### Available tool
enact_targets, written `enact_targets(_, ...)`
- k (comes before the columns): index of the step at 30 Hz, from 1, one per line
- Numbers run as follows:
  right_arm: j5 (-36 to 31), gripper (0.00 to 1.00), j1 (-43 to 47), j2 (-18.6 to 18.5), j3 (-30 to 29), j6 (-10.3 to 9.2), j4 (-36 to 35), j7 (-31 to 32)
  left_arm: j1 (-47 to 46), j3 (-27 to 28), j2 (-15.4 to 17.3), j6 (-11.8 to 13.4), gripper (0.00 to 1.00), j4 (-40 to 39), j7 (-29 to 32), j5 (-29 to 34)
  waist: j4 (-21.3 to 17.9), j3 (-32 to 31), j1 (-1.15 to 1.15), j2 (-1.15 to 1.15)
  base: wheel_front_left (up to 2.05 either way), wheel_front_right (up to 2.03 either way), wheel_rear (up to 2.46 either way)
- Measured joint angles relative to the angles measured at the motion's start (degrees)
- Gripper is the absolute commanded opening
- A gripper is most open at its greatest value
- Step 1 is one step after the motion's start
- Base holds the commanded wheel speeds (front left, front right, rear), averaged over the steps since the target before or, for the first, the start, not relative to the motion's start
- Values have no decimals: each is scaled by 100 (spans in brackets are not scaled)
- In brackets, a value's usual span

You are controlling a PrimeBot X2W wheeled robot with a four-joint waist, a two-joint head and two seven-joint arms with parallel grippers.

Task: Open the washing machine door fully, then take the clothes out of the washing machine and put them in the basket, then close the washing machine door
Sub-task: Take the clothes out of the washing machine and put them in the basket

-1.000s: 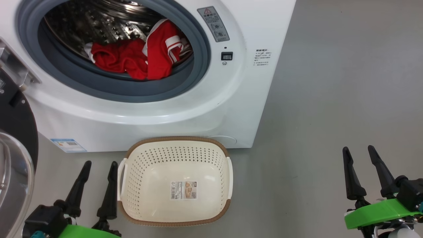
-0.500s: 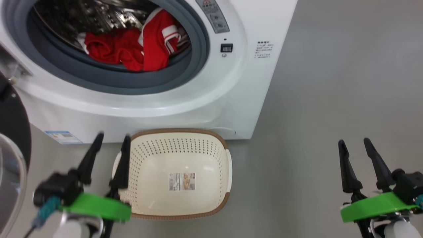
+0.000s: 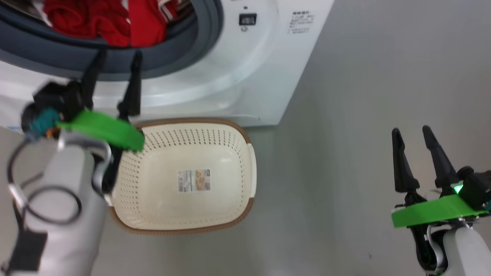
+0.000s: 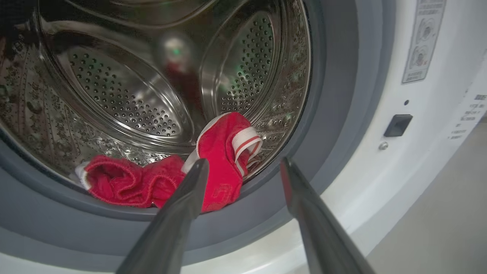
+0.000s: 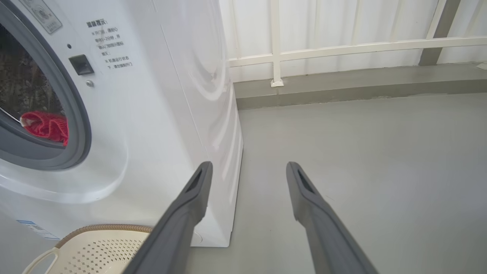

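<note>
Head view: clothes [image 3: 88, 19] cropped at top

A smooth, pale grey floor [image 5: 373, 152] runs back to a low grey kerb [image 5: 342, 85] along the foot of the far wall. Above the kerb stands a white-painted railing [image 5: 342, 50]: one horizontal bar crossed by a slim white upright post [image 5: 274, 38], whose small foot sits on the kerb. Behind the railing is a white pleated curtain or panel [image 5: 342, 23], brightly and evenly lit. A grey-brown slanting post [image 5: 433, 32] stands at the far right. The floor carries a soft sheen.
</note>
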Motion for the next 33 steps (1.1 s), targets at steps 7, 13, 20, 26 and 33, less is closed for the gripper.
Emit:
enact_targets(7,10,100,-363,23,5,0,-51,0,-1310,-332,125,0,100,1211,129,-363,-194,508,0,0,0,0,0)
enact_targets(13,105,100,-576,25,70,0,-76,0,-2101,-570,168,0,100,1996,359,-679,-354,877,0,0,0,0,0)
enact_targets(20,267,100,-816,29,188,0,-99,0,-2734,-762,389,0,100,2664,370,-846,-537,1225,0,0,0,0,0)
enact_targets(26,355,100,-918,29,259,0,-121,0,-3096,-931,500,0,100,3042,308,-916,-687,1462,0,0,0,0,0)
enact_targets(33,356,100,-936,30,327,0,-138,0,-3285,-1185,567,0,100,3212,293,-1035,-791,1598,0,0,0,0,0)
